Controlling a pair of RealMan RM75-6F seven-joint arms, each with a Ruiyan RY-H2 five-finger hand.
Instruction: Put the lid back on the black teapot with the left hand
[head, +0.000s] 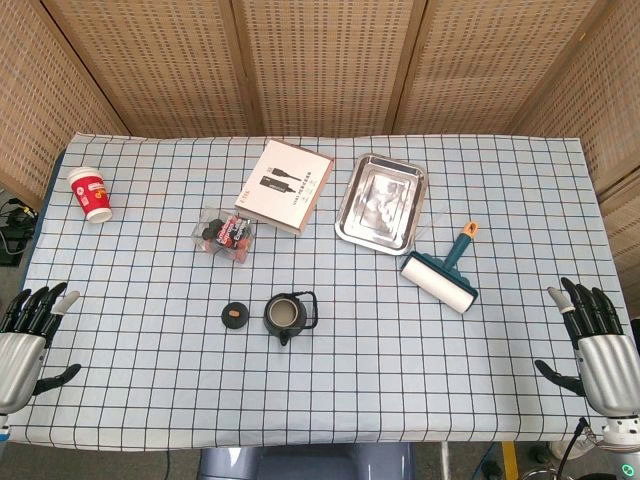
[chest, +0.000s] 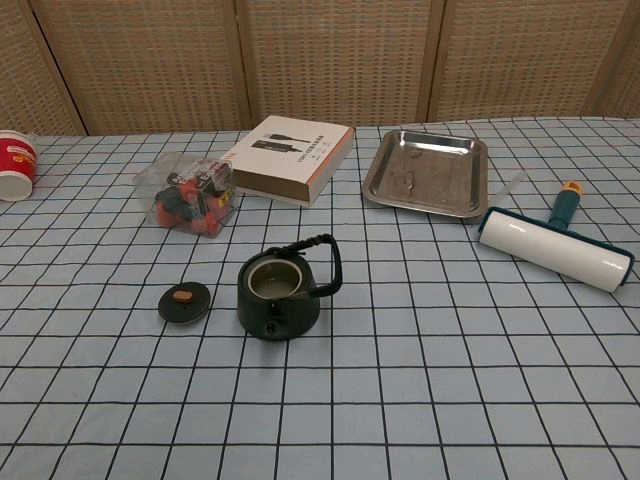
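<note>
Nothing of the task looks done yet; the lid (chest: 185, 301) lies flat on the cloth just left of the teapot (chest: 279, 295), apart from it, and the pot's mouth stands open. Both sit near the middle of the table (head: 150, 400), toward the near edge. The left hand (head: 25, 335) hovers at the near left corner, well apart from the lid, fingers spread and holding nothing; the right hand (head: 600, 345) hovers at the near right corner, likewise spread and empty. Left to do, as I judge it: reach across, pick up the lid, set it on the opening.

The lid is a small dark disc with a tan knob at its centre; the teapot is squat and black, its handle tilted toward the far right, its short spout facing the near edge.
</note>
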